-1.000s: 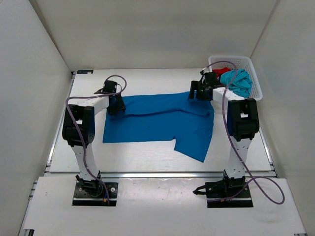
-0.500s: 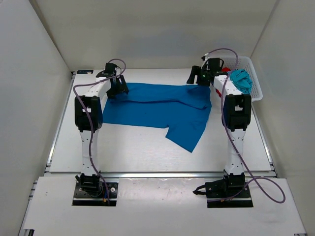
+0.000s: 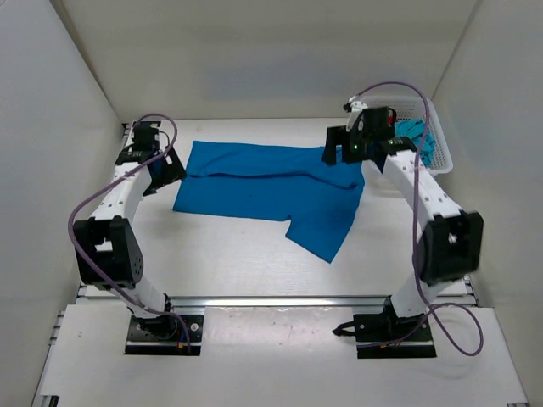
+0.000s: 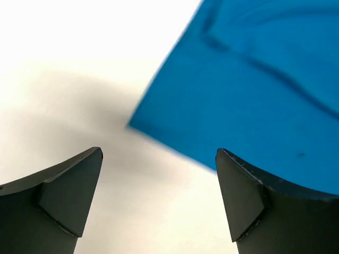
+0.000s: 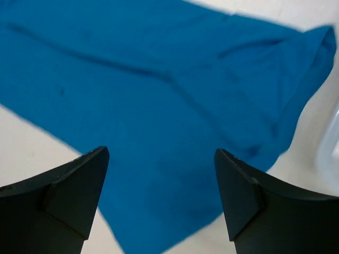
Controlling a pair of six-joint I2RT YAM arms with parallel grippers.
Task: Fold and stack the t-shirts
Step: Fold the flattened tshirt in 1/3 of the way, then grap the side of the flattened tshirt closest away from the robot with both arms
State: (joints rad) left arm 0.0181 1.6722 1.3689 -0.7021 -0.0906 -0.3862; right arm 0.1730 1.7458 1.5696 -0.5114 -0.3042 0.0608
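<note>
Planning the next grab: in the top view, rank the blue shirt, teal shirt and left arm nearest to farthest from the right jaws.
1. Blue shirt, just below them.
2. Teal shirt, right, in the basket.
3. Left arm, far left.

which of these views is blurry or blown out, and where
Left wrist: the table is blown out to near white, the blue shirt edge is smeared, and a soft shadow lies beside it. Right wrist: the shirt's folds look soft, the right gripper crisper. Top external: even light, only faint shadows, the right arm blurred, most at its elbow.
</note>
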